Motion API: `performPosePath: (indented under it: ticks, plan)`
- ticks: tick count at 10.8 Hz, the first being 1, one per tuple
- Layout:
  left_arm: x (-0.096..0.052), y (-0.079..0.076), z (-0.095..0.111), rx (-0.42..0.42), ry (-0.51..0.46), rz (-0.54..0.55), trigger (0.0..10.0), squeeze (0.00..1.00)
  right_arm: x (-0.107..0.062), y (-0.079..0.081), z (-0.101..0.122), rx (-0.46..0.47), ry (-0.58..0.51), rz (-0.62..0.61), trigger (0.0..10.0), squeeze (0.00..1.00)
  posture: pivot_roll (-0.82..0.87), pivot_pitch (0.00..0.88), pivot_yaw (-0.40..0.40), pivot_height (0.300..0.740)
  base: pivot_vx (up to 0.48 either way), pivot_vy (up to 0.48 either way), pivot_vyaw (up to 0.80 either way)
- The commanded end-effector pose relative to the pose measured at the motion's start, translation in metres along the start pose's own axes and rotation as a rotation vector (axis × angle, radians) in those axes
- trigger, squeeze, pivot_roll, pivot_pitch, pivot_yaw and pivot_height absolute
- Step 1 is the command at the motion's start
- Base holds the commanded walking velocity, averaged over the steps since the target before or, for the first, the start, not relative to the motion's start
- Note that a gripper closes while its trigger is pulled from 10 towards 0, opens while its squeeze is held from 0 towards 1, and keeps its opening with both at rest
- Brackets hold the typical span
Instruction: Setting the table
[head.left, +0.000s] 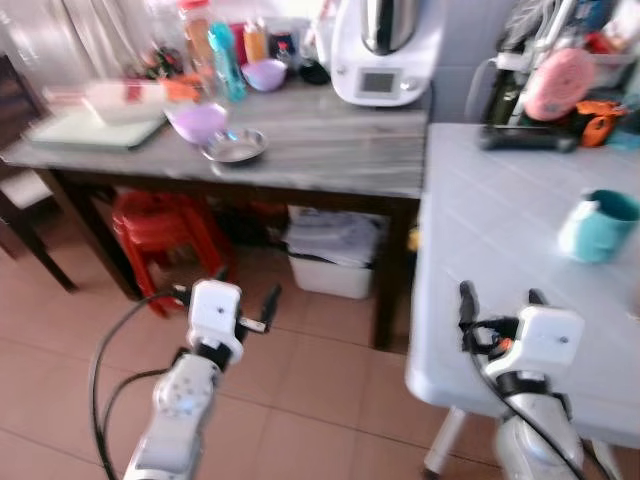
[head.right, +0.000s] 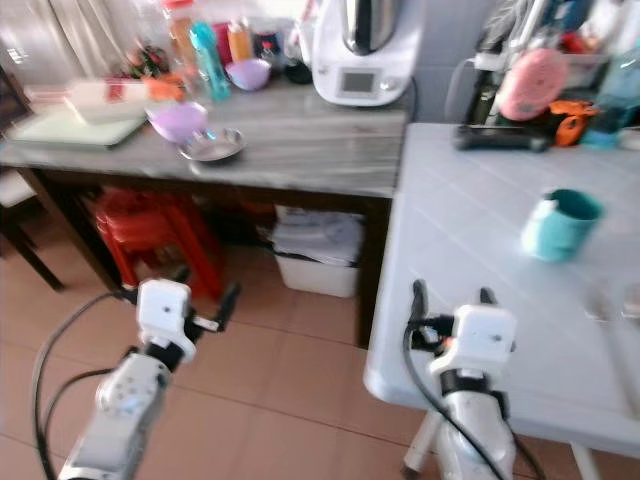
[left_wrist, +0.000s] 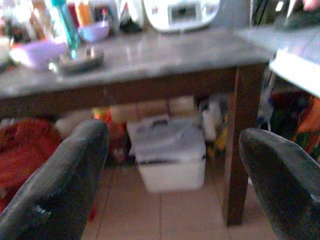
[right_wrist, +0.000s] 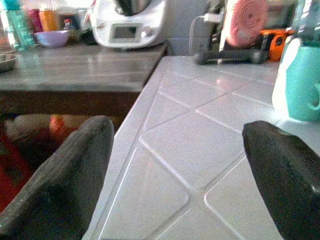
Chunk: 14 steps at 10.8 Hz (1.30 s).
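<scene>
Right end effector (head.left: 497, 296) released, empty, at white surface (head.left: 480, 230) near edge | left end effector (head.left: 226, 281) released over floor | teal cup (head.left: 598, 226) toward right edge | bowl, probably steel (head.left: 235, 146), on grey surface (head.left: 330, 140), staged for fetching.

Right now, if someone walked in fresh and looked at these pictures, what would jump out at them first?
Probably the teal mug, standing on the white tiled table ahead of the right gripper, which is open at the table's near edge. Next, the big white kitchen appliance at the back of the cluttered grey-topped wooden table, and the left gripper, open over the floor.
</scene>
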<state>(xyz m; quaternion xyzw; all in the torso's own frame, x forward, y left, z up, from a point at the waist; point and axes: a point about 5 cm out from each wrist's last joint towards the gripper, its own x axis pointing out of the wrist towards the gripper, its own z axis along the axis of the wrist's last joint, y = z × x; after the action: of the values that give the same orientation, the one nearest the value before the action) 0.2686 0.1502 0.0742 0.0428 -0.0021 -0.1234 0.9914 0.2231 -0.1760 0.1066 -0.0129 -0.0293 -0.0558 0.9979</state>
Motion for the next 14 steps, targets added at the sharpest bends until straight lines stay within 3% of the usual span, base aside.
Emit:
performPosePath:
  ticks: [1, 4, 6, 8, 12, 14]
  plan:
    - [0.002, 0.004, 0.002, 0.008, -0.001, 0.002, 10.0, 0.00, 0.000, 0.007, 0.001, 0.000, -0.001, 0.032, 10.0, 0.00, 0.02, 0.000, 0.106, 0.740, 0.000, -0.409, 0.00]
    - [0.004, -0.007, 0.000, -0.009, 0.011, -0.037, 10.0, 0.00, -0.002, 0.004, -0.001, 0.033, 0.025, -0.004, 10.0, 0.00, 0.00, 0.000, 0.083, 0.740, 0.000, -0.407, 0.00]
    - [0.011, -0.017, 0.000, -0.034, 0.004, -0.046, 10.0, 0.00, 0.000, -0.007, -0.001, 0.021, 0.033, -0.033, 10.0, 0.00, -0.04, 0.000, 0.076, 0.740, 0.000, -0.405, 0.00]
    - [0.015, -0.022, -0.003, -0.051, 0.022, -0.086, 10.0, 0.00, 0.005, -0.010, 0.003, 0.017, 0.026, -0.038, 10.0, 0.00, -0.06, 0.000, 0.081, 0.740, 0.000, 0.000, 0.00]
    - [0.018, -0.024, -0.012, -0.044, 0.041, -0.163, 10.0, 0.00, 0.015, 0.002, -0.005, 0.023, 0.060, 0.015, 10.0, 0.00, -0.05, 0.000, 0.081, 0.740, 0.000, 0.000, 0.00]
    - [0.015, -0.034, -0.016, -0.059, 0.052, -0.269, 10.0, 0.00, 0.018, 0.000, -0.010, 0.032, 0.089, -0.002, 10.0, 0.00, -0.05, 0.000, 0.080, 0.740, 0.000, 0.000, 0.00]
